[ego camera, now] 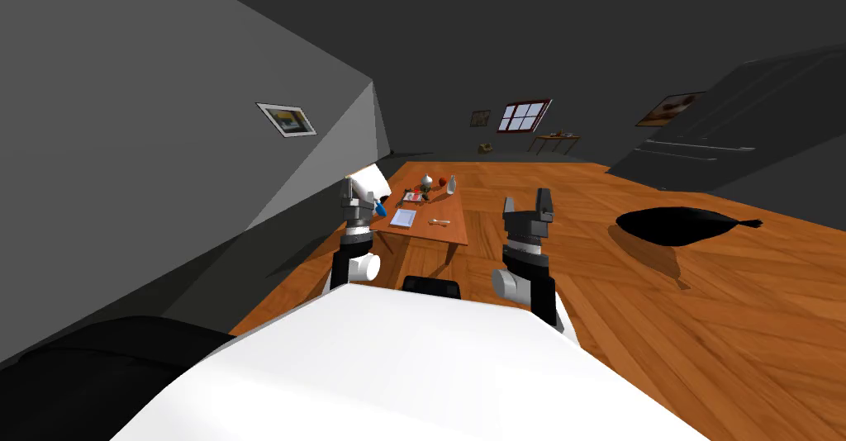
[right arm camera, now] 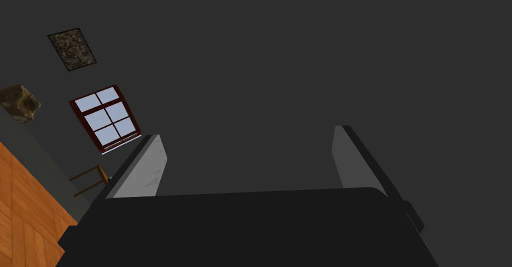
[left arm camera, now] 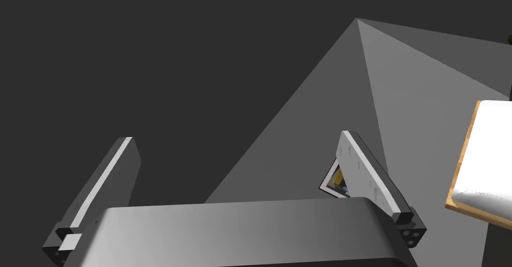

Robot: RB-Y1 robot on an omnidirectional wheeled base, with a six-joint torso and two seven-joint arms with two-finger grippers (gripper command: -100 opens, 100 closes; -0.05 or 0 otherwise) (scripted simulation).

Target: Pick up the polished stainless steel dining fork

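A low wooden table point(ego camera: 457, 234) stands ahead on the wood floor, some way beyond both hands. On its near part lies a small pale utensil point(ego camera: 439, 222), too small to tell whether it is the fork. Behind it are a flat white and blue sheet point(ego camera: 405, 217), a white bottle point(ego camera: 451, 184), a red item point(ego camera: 442, 182) and a white vase point(ego camera: 426, 182). My left gripper point(ego camera: 357, 190) point(left arm camera: 236, 136) is raised at the table's left, open and empty. My right gripper point(ego camera: 526, 202) point(right arm camera: 247, 132) is raised to the table's right, also open and empty.
A grey wall point(ego camera: 206, 172) runs close along the left. A white slab with a wooden rim point(ego camera: 372, 182) point(left arm camera: 487, 164) sits left of the table. A black flat shape point(ego camera: 677, 225) lies on the floor at right. A small side table point(ego camera: 555, 139) stands at the far wall.
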